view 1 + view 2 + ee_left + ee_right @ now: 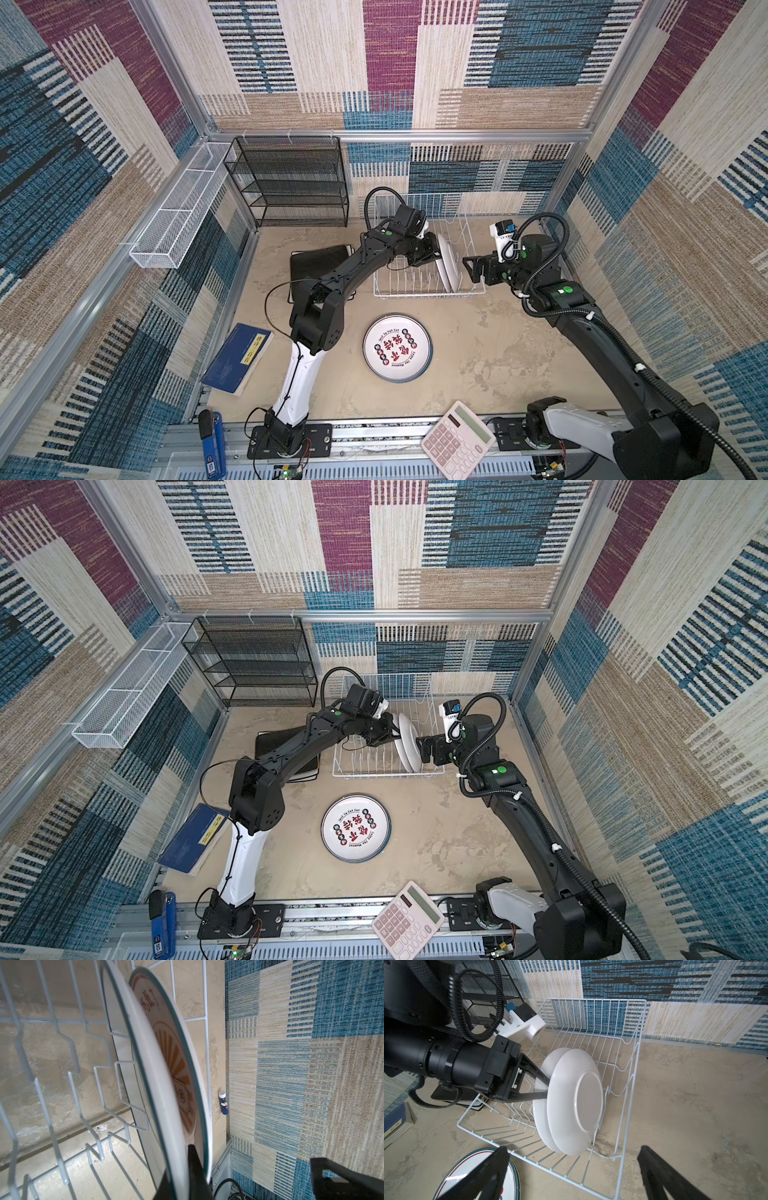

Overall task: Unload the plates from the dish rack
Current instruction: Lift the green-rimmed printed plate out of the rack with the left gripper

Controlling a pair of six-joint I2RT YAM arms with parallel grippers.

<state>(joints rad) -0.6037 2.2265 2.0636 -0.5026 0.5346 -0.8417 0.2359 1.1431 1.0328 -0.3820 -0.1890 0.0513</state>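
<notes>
Two round white plates stand upright at the right end of the white wire dish rack [415, 295] [374, 776] [629, 1105]. My left gripper [436, 253] [395, 734] [178, 1163] [546, 1088] is shut on the rim of the left plate [158, 1084] [542, 1118]. One finger sits between it and the orange-printed right plate [172, 1053] [577, 1101]. My right gripper [471, 270] [424, 750] [573, 1148] stands open and empty just right of the rack. A red-printed round plate [397, 347] [356, 828] [513, 1180] lies flat on the table. A black square plate [320, 266] [270, 746] tops a stack behind the left arm.
A black mesh shelf [291, 178] and a long white mesh basket [174, 220] stand at the back left. A blue book [239, 359] lies at the left, a calculator [457, 440] at the front edge, and a small bottle [223, 1103] by the wall.
</notes>
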